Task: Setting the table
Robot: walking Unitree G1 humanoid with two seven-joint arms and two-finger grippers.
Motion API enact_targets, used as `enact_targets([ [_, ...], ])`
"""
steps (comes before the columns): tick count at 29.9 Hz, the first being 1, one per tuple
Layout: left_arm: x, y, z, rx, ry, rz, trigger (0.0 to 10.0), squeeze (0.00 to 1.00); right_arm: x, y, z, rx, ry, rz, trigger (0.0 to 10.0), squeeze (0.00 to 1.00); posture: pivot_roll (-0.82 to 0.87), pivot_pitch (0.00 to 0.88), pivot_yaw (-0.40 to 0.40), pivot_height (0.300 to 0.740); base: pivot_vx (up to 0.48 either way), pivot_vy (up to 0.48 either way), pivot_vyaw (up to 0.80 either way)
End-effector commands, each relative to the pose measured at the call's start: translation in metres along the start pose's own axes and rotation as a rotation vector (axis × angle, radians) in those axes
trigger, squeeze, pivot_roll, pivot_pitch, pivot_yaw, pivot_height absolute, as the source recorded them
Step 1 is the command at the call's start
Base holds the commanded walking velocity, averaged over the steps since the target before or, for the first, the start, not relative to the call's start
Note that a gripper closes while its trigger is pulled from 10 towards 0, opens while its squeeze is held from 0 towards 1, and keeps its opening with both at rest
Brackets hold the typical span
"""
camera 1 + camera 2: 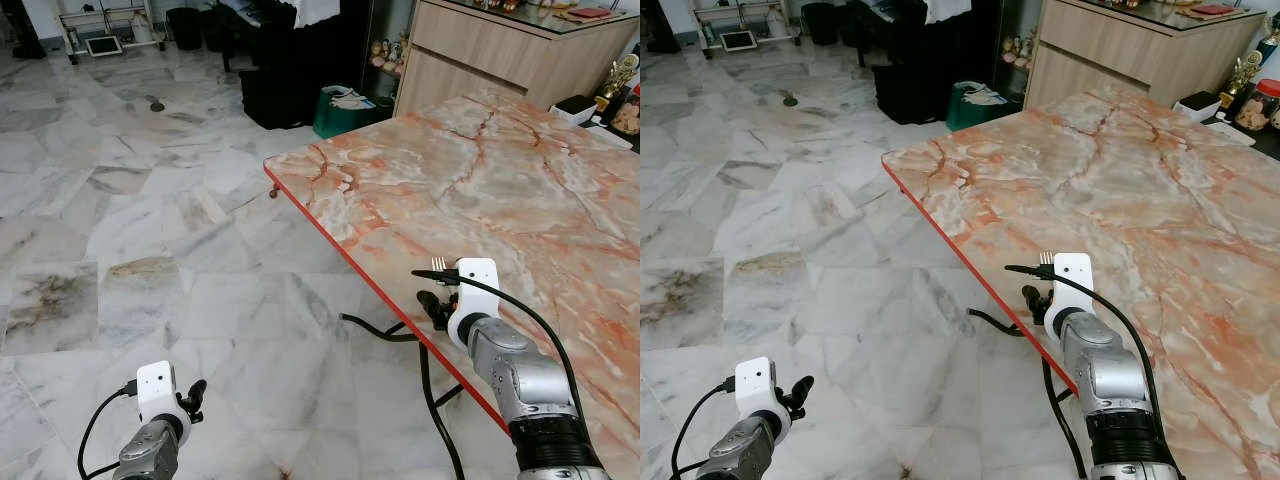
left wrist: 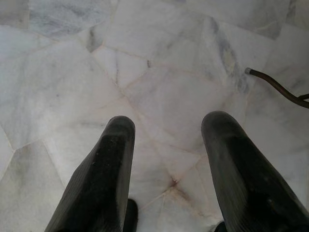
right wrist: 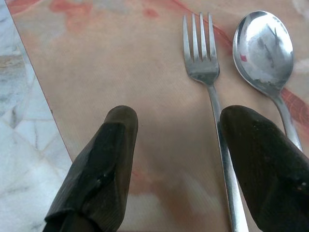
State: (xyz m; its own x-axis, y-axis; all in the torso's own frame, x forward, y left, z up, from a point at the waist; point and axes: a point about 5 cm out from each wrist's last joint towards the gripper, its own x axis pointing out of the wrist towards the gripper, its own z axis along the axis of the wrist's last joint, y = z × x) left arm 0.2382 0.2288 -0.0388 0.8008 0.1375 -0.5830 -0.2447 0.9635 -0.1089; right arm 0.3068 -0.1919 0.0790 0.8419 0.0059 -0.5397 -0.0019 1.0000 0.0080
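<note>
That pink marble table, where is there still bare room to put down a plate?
Nearly all of the table is bare, from its far corner to the side by the wooden cabinet. The one crowded spot is the near red edge, where the fork and spoon lie side by side under the open right gripper.

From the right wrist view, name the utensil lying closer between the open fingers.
The fork: its handle runs inside the right gripper; the spoon lies outside.

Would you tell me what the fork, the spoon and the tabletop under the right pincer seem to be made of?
Fork: likely stainless steel, polished; silver sheen on the tines.
Spoon: same metal by its look; its bowl mirrors the room.
Tabletop: orange-pink veined marble or a marble-look laminate; the red edge strip hints at laminate.
The open right pincer hovers over the fork's handle.
</note>
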Motion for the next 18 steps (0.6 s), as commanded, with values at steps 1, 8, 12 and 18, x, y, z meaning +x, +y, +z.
enact_targets([
  [1, -0.001, 0.002, -0.002, -0.001, 0.011, 0.005, 10.0, 0.00, -0.001, -0.004, 0.004, -0.008, -0.018, -0.016, 10.0, 0.00, 0.00, 0.000, -0.062, 0.740, 0.000, 0.000, 0.00],
  [8, -0.001, 0.001, -0.003, -0.002, 0.011, 0.004, 10.0, 0.00, 0.000, -0.009, 0.007, -0.007, -0.035, -0.034, 10.0, 0.00, 0.00, 0.000, -0.061, 0.740, 0.000, 0.000, 0.00],
  [12, -0.001, 0.001, -0.003, 0.000, 0.011, 0.003, 10.0, 0.00, 0.001, -0.012, 0.004, -0.007, -0.025, -0.044, 10.0, 0.00, 0.00, 0.000, -0.059, 0.740, 0.000, 0.000, 0.00],
  [18, -0.001, 0.001, -0.003, 0.002, 0.012, 0.003, 10.0, 0.00, 0.004, -0.014, -0.001, -0.002, -0.014, -0.051, 10.0, 0.00, 0.00, 0.000, -0.058, 0.740, 0.000, 0.000, 0.00],
])
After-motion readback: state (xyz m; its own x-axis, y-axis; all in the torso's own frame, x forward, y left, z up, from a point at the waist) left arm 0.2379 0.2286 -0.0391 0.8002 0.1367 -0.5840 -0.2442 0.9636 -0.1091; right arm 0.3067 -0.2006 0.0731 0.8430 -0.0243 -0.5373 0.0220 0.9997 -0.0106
